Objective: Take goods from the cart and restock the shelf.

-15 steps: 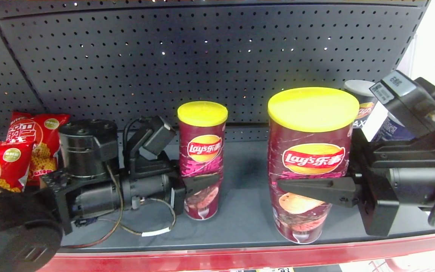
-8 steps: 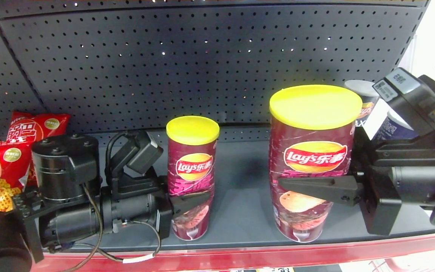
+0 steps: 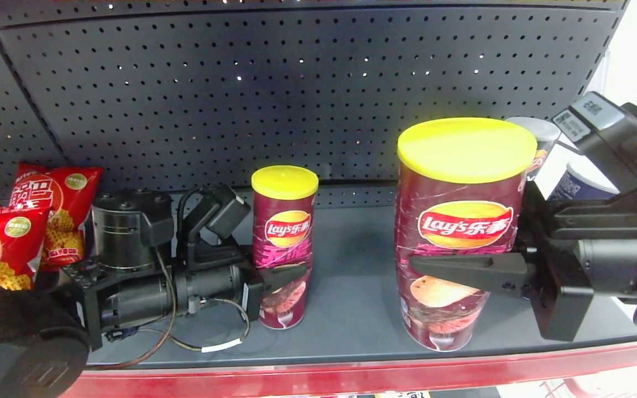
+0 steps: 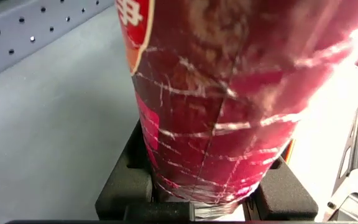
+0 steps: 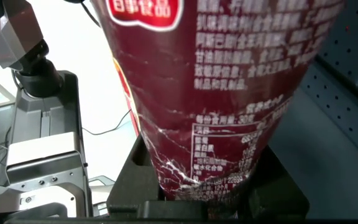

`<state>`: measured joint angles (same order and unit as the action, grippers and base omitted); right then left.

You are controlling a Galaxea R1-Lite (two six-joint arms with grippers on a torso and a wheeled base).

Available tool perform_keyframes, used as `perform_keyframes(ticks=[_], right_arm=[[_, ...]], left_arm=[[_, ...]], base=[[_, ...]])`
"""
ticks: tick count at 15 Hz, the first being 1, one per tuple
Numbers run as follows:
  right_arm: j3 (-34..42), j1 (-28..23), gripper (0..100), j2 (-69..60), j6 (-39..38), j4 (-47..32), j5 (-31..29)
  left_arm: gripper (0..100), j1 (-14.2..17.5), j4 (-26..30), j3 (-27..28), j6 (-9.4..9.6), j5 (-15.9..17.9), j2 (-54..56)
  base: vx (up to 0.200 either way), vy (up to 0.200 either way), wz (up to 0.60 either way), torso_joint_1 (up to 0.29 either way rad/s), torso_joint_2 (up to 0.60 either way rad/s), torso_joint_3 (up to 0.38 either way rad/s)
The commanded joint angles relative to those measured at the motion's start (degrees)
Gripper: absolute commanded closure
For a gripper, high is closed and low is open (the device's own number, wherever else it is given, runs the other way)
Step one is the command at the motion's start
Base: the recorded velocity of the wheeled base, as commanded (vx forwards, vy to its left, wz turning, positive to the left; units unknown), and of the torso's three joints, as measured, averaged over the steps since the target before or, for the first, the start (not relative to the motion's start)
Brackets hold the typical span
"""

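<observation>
Two maroon chip cans with yellow lids stand upright over the dark grey shelf board (image 3: 351, 309). My left gripper (image 3: 288, 273) is shut on the smaller-looking can (image 3: 284, 237), which stands toward the middle of the shelf; that can (image 4: 216, 106) also shows in the left wrist view, between the dark fingers (image 4: 126, 186). My right gripper (image 3: 462, 271) is shut on the nearer can (image 3: 459, 221) by the shelf's front right. The right wrist view shows this can (image 5: 222, 93) from its back label side.
Red snack bags (image 3: 25, 221) lie at the shelf's far left. Behind the right can stand dark blue cans with grey lids (image 3: 539, 138). A perforated back panel (image 3: 296, 94) closes the rear. A red lip (image 3: 351, 373) runs along the shelf's front edge.
The left gripper with its can came forward and left, then went back toward the rear and right. The right gripper and its can rose slightly.
</observation>
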<state>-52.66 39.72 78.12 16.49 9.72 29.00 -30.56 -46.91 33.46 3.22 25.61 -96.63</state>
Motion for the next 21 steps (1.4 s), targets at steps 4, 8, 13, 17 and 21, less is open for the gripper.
perform_keyframes(ticks=[4,8,13,17,21], right_arm=[[0.02,0.01,100,0.37,0.03,0.04,0.00],[0.10,0.01,100,0.46,-0.06,0.04,0.00],[0.02,0.10,100,0.98,-0.15,0.04,0.00],[-0.07,0.36,100,1.25,-0.15,0.13,-0.17],[0.02,0.45,100,0.81,-0.15,0.13,-0.26]], left_arm=[[100,0.15,0.33,-1.12,0.03,-0.04,-0.57],[100,-0.02,0.33,-4.99,0.03,-0.04,1.01],[100,0.15,0.42,-10.08,0.03,-0.48,5.49],[100,0.24,0.59,-10.44,0.03,-0.39,6.55],[0,0.15,0.94,-10.17,0.03,-0.39,5.32]], base=[[0.000,0.000,0.00,0.000,0.00,0.000],[0.000,0.000,0.00,0.000,0.00,0.000],[0.000,0.000,0.00,0.000,0.00,0.000],[0.000,0.000,0.00,0.000,0.00,0.000],[0.000,0.000,0.00,0.000,0.00,0.000]])
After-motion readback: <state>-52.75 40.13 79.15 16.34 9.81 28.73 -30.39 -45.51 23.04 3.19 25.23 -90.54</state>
